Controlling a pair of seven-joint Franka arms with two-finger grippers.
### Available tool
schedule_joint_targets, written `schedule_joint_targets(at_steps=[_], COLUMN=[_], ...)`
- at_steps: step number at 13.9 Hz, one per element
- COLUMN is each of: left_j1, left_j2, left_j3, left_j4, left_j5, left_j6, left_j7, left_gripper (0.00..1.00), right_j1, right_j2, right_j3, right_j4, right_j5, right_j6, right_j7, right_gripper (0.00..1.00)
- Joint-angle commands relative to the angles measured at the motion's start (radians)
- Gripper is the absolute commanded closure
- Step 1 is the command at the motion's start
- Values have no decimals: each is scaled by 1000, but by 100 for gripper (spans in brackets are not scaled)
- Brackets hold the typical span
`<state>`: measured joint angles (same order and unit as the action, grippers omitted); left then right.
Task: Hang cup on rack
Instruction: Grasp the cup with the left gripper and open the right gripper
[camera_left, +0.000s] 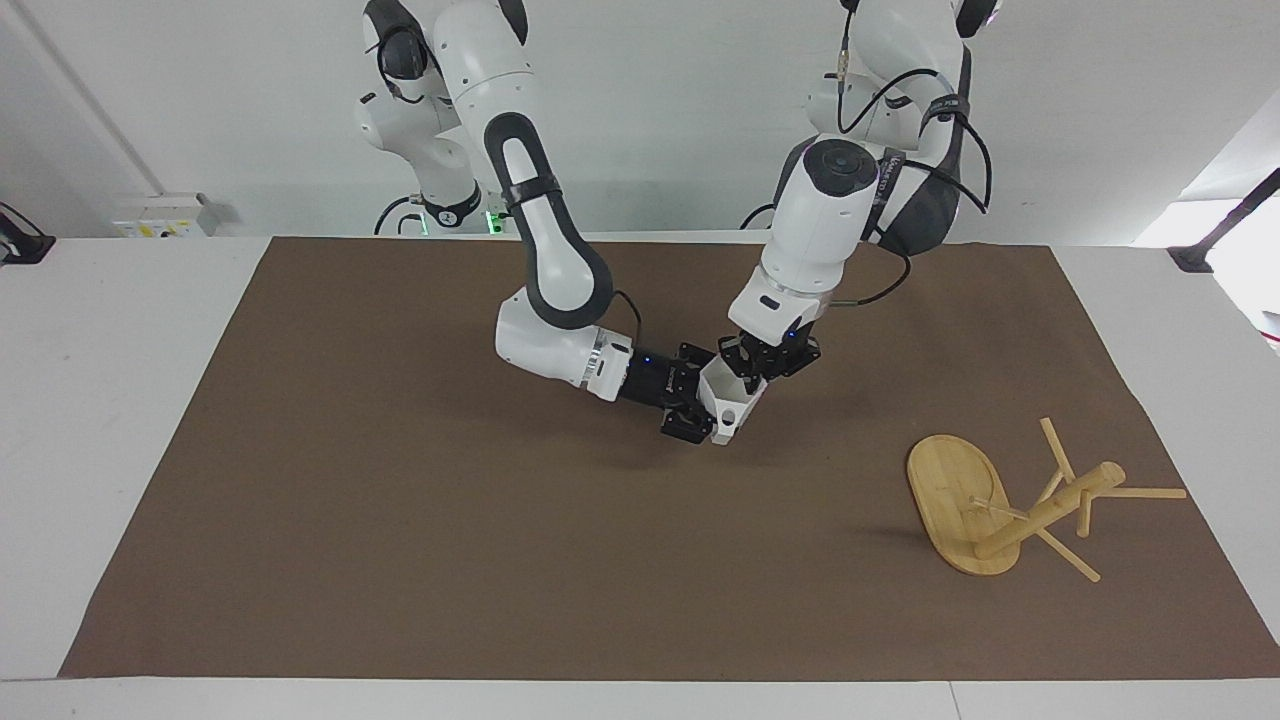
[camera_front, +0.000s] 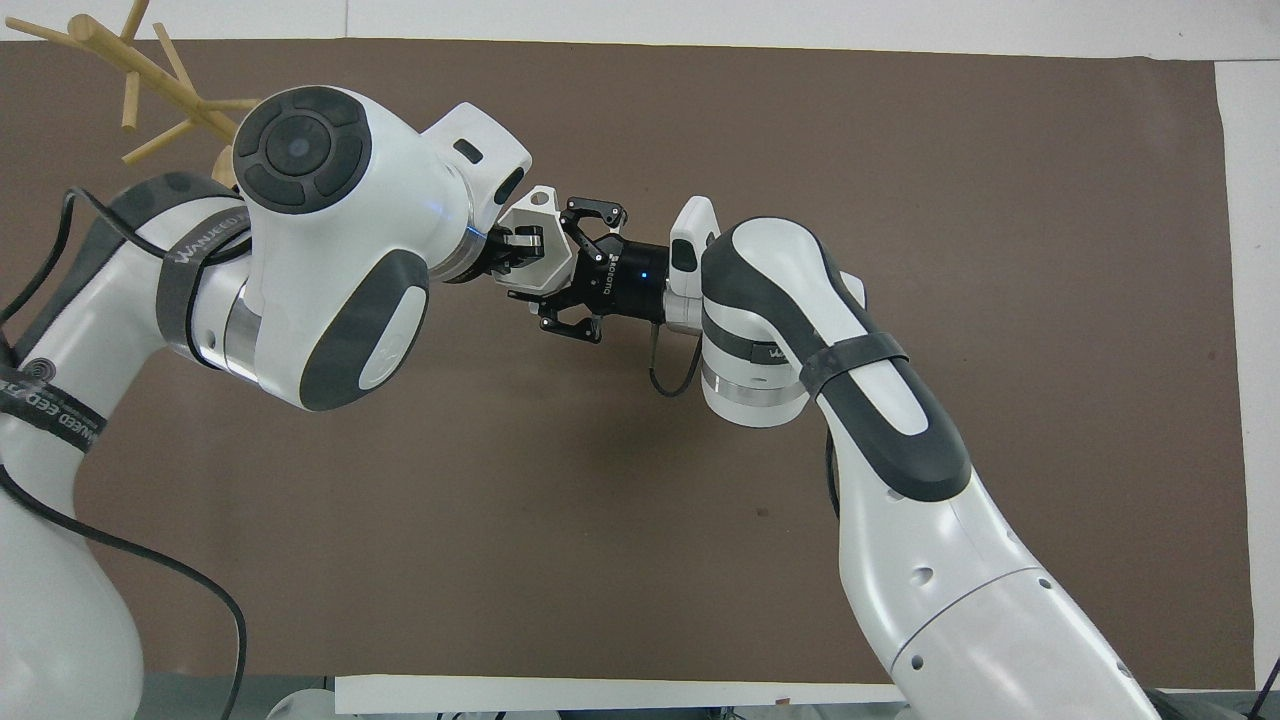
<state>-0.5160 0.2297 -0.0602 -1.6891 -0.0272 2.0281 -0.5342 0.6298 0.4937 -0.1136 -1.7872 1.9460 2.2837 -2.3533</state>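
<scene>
The white faceted cup (camera_left: 730, 408) is held in the air over the middle of the brown mat, tipped on its side; it also shows in the overhead view (camera_front: 535, 210). My right gripper (camera_left: 703, 397) is shut on the cup from the right arm's end and also shows in the overhead view (camera_front: 550, 272). My left gripper (camera_left: 756, 377) comes down onto the cup's rim with its fingers drawn in on the wall, one finger inside the cup (camera_front: 518, 243). The bamboo rack (camera_left: 960, 500) stands upright toward the left arm's end, pegs sticking out.
A brown mat (camera_left: 400, 520) covers most of the white table. In the overhead view only the rack's pegs (camera_front: 130, 70) show, past the left arm's big white joint (camera_front: 320, 230), which hides its base.
</scene>
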Motion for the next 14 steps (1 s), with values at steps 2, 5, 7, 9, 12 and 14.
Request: schedule_joint_targets(at_steps=[2,5,7,9,12,14], left_j1=[-16,-16,-15,-10,45,72], left_j2=[-10,-9,-10,-16,-218,-353], left_j3=[10,10,13,19,20,19], left_j4=[-18,-17,-20,-47,-354,-585], left_j5=[4,3,6,12,18,18], left_j6=[23,32,38,75,367,588], left_j7=[-1,-76,-148,-177,-197,-199], left_gripper=[100,100,100,100,100,100], right_j1=[-4,-28,-90,-159,-322,-466], right_j2=[-23,-23,-33,-58,-89,-90], right_j3=[5,3,3,3,2,0], right_j4=[-21,-24,-58,-124,-190,-181], right_j5=[28,27,14,-10,-213,-422], right_j6=[22,16,-28,-117,-290,-404], right_j7=[-14,-18,-26,-35,-77,-75], right_gripper=[0,0,0,0,0,0])
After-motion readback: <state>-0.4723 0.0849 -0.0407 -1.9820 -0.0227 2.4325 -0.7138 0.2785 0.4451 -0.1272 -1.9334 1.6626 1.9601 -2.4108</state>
